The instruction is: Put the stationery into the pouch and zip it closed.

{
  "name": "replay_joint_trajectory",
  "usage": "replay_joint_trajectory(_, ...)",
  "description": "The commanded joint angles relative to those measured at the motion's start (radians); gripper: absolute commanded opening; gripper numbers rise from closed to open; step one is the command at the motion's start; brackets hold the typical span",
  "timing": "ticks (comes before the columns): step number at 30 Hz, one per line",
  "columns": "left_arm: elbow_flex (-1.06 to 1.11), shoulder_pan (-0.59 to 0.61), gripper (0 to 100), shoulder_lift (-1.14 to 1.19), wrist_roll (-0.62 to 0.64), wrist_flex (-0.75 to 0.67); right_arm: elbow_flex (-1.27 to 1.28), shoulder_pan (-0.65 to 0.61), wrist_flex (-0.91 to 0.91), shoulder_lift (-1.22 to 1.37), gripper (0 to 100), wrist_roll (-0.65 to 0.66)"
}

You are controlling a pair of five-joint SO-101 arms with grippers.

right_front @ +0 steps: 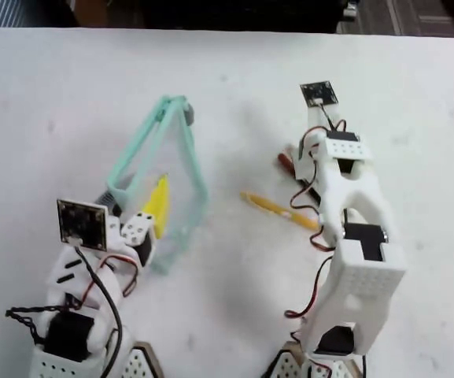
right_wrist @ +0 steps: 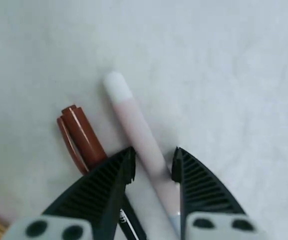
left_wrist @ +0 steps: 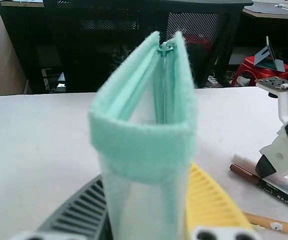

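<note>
The pouch (right_front: 191,157), clear with mint green edges, stands on the table with its zipper open. My left gripper (right_front: 132,203) is shut on its near end, with the grey finger and the yellow finger (left_wrist: 208,205) pressing the pouch (left_wrist: 144,135) from both sides. At the right, my right gripper (right_wrist: 152,162) is down at the table, open, with its fingertips close on either side of a pink pen (right_wrist: 134,125). A brown-capped pen (right_wrist: 81,135) lies right beside that one. A yellow pencil (right_front: 278,208) lies between the pouch and the right arm.
The white table (right_front: 69,94) has free room to the left and behind the pouch. The right arm (right_front: 352,236) stretches over the table's right part. Its gripper (left_wrist: 266,167) shows above the pens in the left wrist view. Chairs and furniture stand beyond the far edge.
</note>
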State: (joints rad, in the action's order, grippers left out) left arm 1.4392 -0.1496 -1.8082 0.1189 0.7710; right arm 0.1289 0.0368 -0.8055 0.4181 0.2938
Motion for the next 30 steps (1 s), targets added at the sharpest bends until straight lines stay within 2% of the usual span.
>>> replay_joint_trajectory(1, -0.009, -0.002, 17, -0.022, 0.006, -0.023, -0.035, -0.022, 0.015, -0.005, 11.6, -0.005)
replay_joint_trajectory(10, -0.009, -0.002, 17, -0.022, 0.006, -0.021, -0.035, -0.016, 0.012, -0.001, 11.1, -0.005)
replay_joint_trajectory(15, -0.009, -0.002, 17, -0.022, 0.006, -0.021, -0.032, -0.015, 0.01, -0.001, 1.0, -0.005)
replay_joint_trajectory(30, -0.009, -0.002, 17, -0.022, 0.006, -0.021, -0.031, -0.013, -0.004, -0.002, 1.5, -0.005)
